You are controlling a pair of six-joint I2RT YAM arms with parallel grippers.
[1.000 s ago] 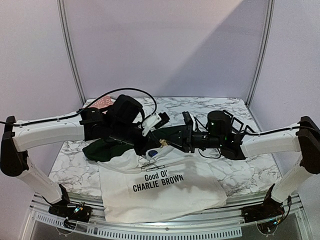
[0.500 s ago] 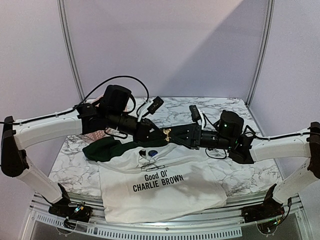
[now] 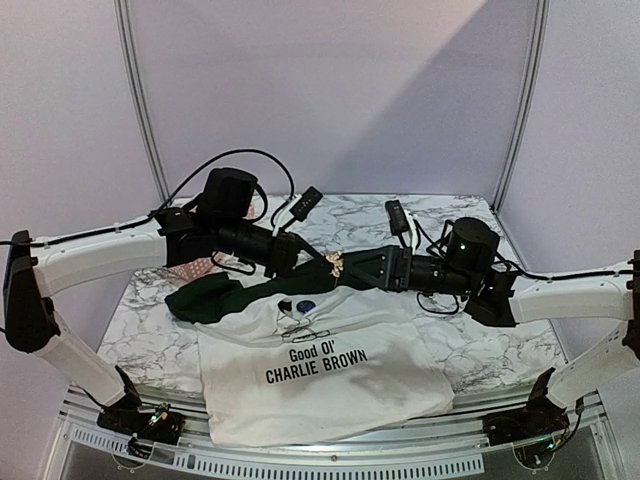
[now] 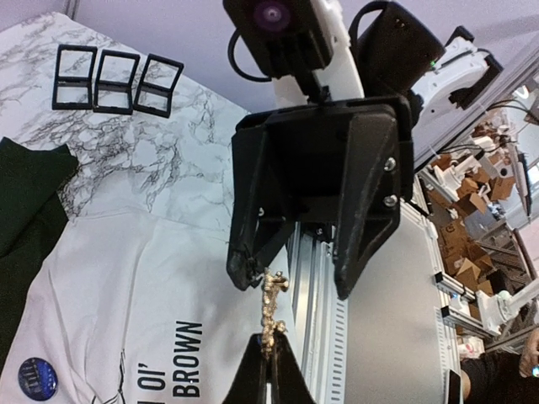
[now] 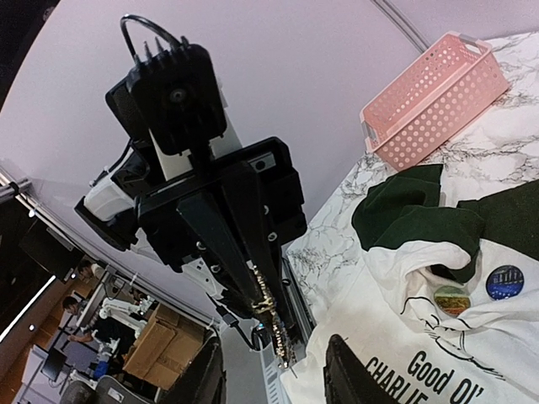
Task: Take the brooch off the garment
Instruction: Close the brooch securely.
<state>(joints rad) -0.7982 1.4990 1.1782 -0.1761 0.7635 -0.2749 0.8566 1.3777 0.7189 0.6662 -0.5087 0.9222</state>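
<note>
The gold brooch (image 3: 334, 263) hangs in the air above the collar of the garment (image 3: 330, 380), a white T-shirt with dark green sleeves lying flat on the table. My left gripper (image 3: 316, 262) is shut on the brooch's lower end (image 4: 270, 324). My right gripper (image 3: 352, 266) faces it, jaws open and empty. In the left wrist view one finger (image 4: 251, 261) touches or nearly touches the brooch's top. In the right wrist view the brooch (image 5: 271, 313) runs along the shut left fingers. The shirt also shows in both wrist views (image 4: 126, 278) (image 5: 472, 353).
A blue round badge (image 3: 305, 306) and a second round badge (image 5: 451, 299) sit near the shirt's collar. A pink basket (image 5: 434, 97) stands at the back left. Three black square frames (image 4: 114, 80) stand on the marble table (image 3: 480, 350) at the right.
My left gripper has lifted the brooch higher above the shirt's collar and slightly right. The right arm has drawn back to the right and risen, its gripper still facing the brooch.
</note>
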